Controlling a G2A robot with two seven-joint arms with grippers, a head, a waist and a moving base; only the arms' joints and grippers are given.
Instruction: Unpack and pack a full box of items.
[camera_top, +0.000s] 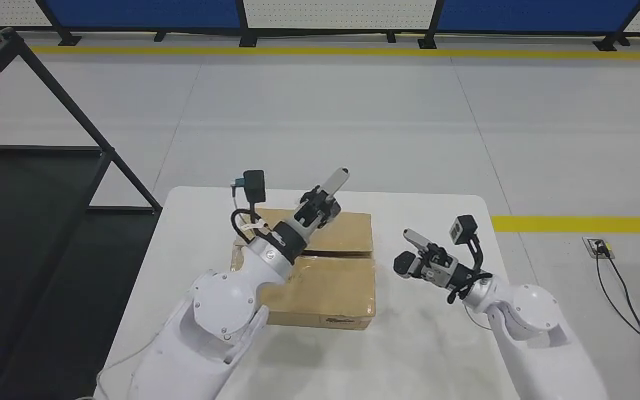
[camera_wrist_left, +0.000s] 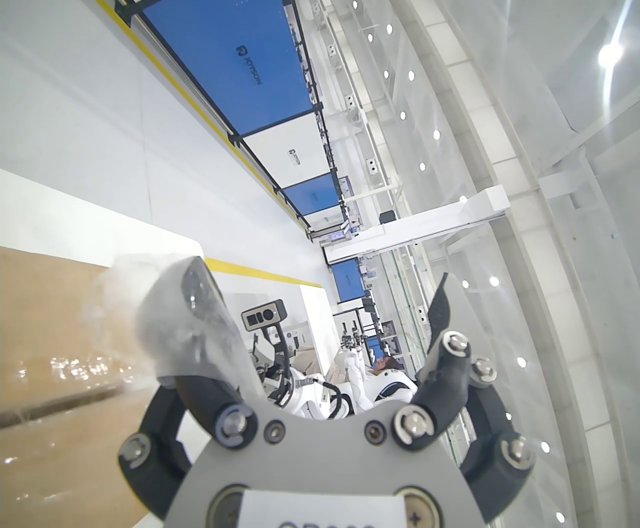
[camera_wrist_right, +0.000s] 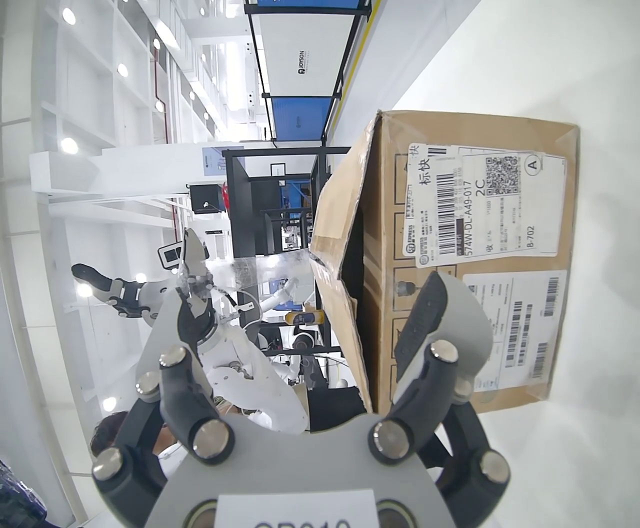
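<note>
Your box (camera_top: 335, 275) is sitting in the middle of the table (camera_top: 430, 340), with its top seam running across it from side to side. In the right wrist view one top flap (camera_wrist_right: 340, 210) is standing slightly lifted, a dark gap is showing under it, and printed labels (camera_wrist_right: 480, 200) are covering the wall that faces that camera.

Your left gripper (camera_top: 328, 192) is hovering above the far half of the box, pointing up and away from the robot. Its fingers are spread wide and are gripping nothing between them. A strip of clear tape (camera_wrist_right: 260, 267) is clinging to one finger (camera_wrist_left: 185, 310) and stretching from there across to the edge of the lifted flap. In the left wrist view the same film is showing as a crumpled whitish wrap round that finger, with the box top lying below it.

Your right gripper (camera_top: 405, 252) is hanging over the table near the right side of the box, apart from it and facing the labelled wall. Its fingers are also parted, and it is holding nothing.
</note>
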